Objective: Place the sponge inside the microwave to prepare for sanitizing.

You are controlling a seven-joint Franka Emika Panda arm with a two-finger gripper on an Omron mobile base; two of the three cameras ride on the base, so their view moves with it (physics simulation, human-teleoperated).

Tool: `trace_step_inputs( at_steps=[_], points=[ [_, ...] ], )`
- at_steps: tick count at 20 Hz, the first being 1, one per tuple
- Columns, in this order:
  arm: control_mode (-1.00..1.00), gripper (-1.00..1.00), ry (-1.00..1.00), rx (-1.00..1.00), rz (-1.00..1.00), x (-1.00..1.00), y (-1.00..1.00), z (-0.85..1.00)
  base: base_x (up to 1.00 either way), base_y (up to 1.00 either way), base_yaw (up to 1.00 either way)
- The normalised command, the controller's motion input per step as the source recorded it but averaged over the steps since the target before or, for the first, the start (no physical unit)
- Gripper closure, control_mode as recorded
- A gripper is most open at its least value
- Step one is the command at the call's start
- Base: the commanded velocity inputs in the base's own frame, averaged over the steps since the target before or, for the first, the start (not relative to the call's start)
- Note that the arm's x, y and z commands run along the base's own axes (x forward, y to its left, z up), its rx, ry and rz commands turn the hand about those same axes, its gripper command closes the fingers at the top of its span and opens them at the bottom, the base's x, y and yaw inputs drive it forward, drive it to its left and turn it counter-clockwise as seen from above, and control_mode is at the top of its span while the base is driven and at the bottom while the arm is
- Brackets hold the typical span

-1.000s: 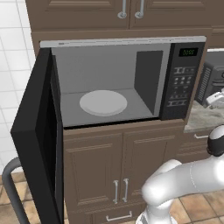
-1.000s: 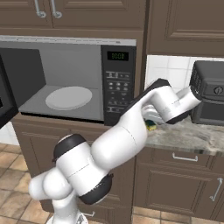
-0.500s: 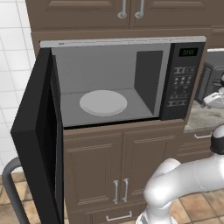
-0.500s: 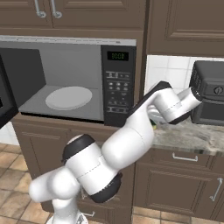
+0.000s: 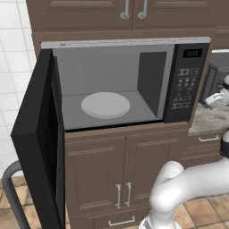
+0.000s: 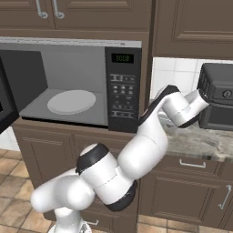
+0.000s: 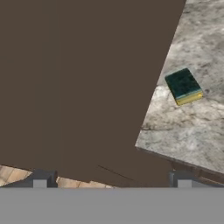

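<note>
Mottled grey stone makes up the countertop (image 7: pixel 192 122) that takes the right side of the hand view, its surface veined and matte, ending in a straight front edge. On it, toward the upper right of that frame, lies the small rectangular sponge (image 7: pixel 183 86), dark green scouring face up, with a thin yellow foam band showing along its lower edge. It sits flat and alone, well apart from the two-finger gripper (image 7: pixel 111 181), whose dark fingertips (image 7: pixel 40 178) rise at the bottom of the frame far from each other, jaws spread wide with nothing between them. A broad flat brown cabinet side (image 7: pixel 83 78) covers the left and centre of that view.

In the left base view the large black built-in microwave (image 5: pixel 185 80) sits at centre, its door (image 5: pixel 38 138) swung fully open to the left. The smooth grey cavity holds a flat white round turntable (image 5: pixel 105 105); a keypad panel with a green display stands at the right. Panelled brown wooden cabinets (image 5: pixel 120 170) with slim metal handles lie above and below.

In the right base view the glossy white arm (image 6: pixel 150 136) curves up from the lower left toward the counter at right, beside a dark boxy slatted appliance (image 6: pixel 218 95).
</note>
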Motion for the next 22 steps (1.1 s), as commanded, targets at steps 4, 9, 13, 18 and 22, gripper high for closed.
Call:
trace_step_inputs(
  at_steps=[4, 9, 13, 18, 22],
  points=[
    [-1.0, -1.0, 0.0, 0.0, 0.0, 0.2, 0.0, -0.12, 0.0, 0.0, 0.0],
    [-1.0, -1.0, 0.0, 0.0, 0.0, 0.17, 0.01, -0.2, 0.0, 0.0, 0.0],
    [-1.0, -1.0, 0.0, 0.0, 0.0, 0.14, 0.0, -0.19, 0.0, 0.0, 0.0],
    [-1.0, -1.0, 0.0, 0.0, 0.02, 0.04, 0.02, -0.15, 0.0, 0.0, 0.0],
    [-1.0, -1.0, -0.01, 0.0, 0.02, 0.0, 0.06, -0.12, 0.0, 0.0, 0.0]
  ],
)
